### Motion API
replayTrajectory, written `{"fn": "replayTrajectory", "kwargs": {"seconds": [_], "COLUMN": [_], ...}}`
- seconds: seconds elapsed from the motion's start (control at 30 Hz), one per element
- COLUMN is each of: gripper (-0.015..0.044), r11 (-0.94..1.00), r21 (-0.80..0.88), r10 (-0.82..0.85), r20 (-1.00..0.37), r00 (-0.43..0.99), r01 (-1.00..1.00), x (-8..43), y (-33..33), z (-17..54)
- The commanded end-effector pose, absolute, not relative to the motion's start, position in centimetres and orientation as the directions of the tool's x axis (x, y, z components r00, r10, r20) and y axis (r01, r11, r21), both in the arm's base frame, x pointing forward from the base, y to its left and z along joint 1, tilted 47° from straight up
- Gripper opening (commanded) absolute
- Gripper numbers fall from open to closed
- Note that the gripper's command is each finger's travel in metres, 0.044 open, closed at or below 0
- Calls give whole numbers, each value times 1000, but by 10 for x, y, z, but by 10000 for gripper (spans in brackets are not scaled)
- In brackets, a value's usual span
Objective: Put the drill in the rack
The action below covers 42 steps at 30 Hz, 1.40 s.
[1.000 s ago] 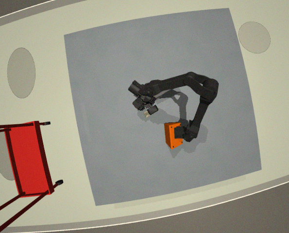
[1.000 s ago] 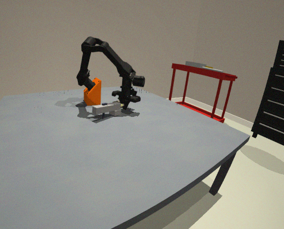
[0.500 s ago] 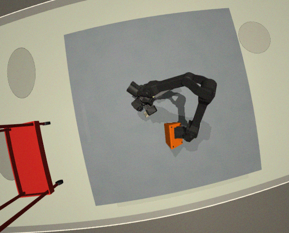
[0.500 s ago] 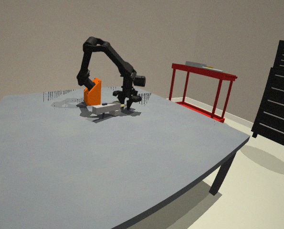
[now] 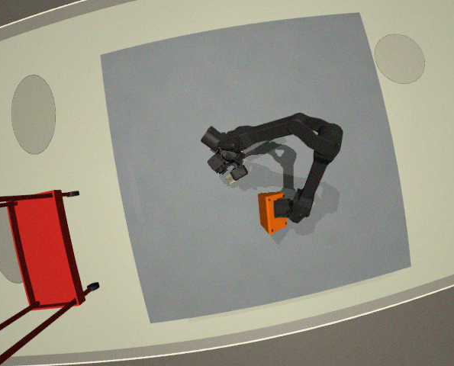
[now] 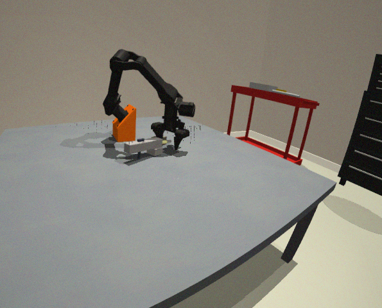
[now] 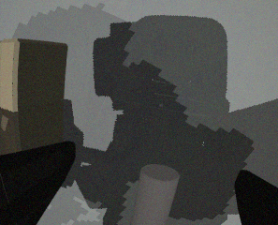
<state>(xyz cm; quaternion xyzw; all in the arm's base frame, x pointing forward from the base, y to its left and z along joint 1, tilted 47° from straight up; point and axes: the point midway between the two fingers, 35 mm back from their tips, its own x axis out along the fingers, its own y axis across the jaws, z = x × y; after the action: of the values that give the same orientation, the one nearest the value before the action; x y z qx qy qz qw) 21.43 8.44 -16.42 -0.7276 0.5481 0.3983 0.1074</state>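
From the top, the bent black robot arm (image 5: pixel 274 127) (image 6: pixel 154 77) comes out of a slanted orange block (image 5: pixel 267 214) (image 6: pixel 128 127) on the big blue-gray table (image 5: pixel 172 252) (image 6: pixel 144 215). Its black two-finger pincer (image 5: pixel 230 168) (image 6: pixel 167 142) (image 7: pixel 157 168) points down. A small tan piece (image 5: pixel 230 179) peeks out by it. A red cart (image 5: pixel 68 244) (image 6: pixel 270 94) stands beside the table.

From the side, the pincer is wide open. Close by is a long light-gray bar-shaped thing (image 6: pixel 140 145), raised off the table, with a small dark bit (image 6: pixel 140 140) on top. I cannot tell which part is the key, the drill or the rack.

From the wrist, the two black fingertips are far apart. A round gray-brown peg (image 7: pixel 156 197) shows between them, but they do not grip it. A tan and brown block (image 7: pixel 41 94) is near the left edge.
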Motion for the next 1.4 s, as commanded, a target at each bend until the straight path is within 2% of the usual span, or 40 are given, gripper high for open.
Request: {"fn": "replayTrajectory", "kwargs": {"seconds": [0.0,0.8,1.3,1.37], "gripper": [440,440,46,33], "r11": [-378,-377,-376,-376], "r21": [284,285,279,279], "r10": [-715,-716,-712,-712], "r20": [-694,-693,-698,-698], "r00": [83,83,83,83], "r01": [-881,-881,-884,-884], "x": [216,220,220,220], "y": [82,74,77,77], "z": [-163,-158,-159,-159]}}
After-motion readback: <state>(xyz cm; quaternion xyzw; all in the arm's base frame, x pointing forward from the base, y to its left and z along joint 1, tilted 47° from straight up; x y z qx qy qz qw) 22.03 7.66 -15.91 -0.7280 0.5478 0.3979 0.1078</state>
